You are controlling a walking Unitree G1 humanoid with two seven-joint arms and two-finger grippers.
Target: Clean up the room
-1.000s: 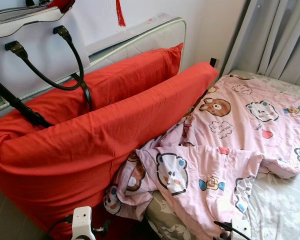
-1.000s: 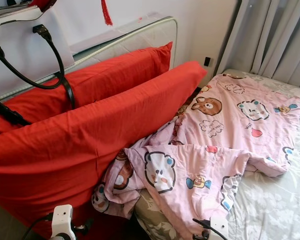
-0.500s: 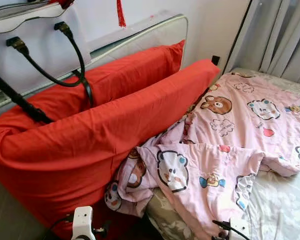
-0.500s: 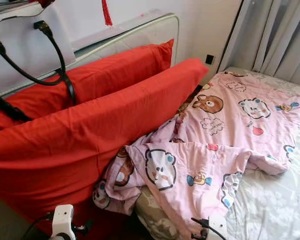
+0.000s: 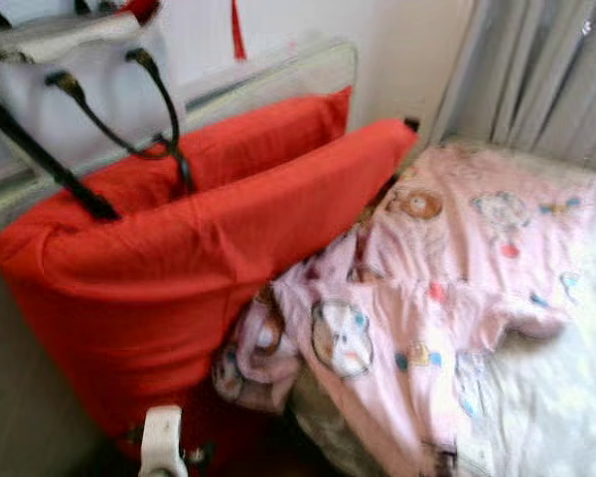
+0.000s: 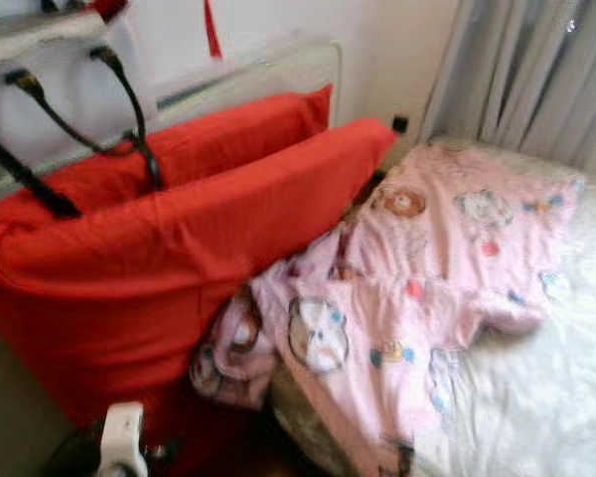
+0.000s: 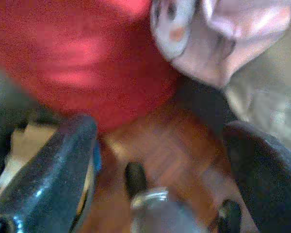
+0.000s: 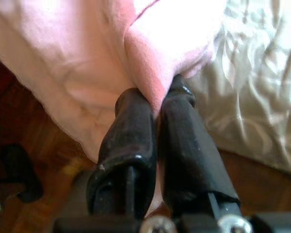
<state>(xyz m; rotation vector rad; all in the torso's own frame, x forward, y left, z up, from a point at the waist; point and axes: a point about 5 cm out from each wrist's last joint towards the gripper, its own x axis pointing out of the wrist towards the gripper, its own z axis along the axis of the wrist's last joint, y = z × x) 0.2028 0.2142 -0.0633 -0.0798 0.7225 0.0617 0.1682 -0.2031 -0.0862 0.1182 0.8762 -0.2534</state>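
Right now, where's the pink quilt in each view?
Left eye: pink quilt centre-right, spread over the bed.
Right eye: centre, likewise.
Left wrist: a fold at the upper right.
Right wrist: a fold pinched between the right gripper fingers.
Shared landmark: red pillow alongside it.

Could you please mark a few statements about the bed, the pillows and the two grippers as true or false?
1. The right gripper has its jaws shut on a fold of the pink blanket. True.
2. The left gripper is shut on the red pillow. False: its jaws stand open with nothing between them, above the wooden floor.
3. The pink blanket lies flat and smooth over the whole bed. False: it is rumpled, and part of it hangs over the bed's edge beside the red pillow.
4. A white handbag with black handles sits behind the red pillows. True.
5. Grey curtains hang beyond the bed. True.
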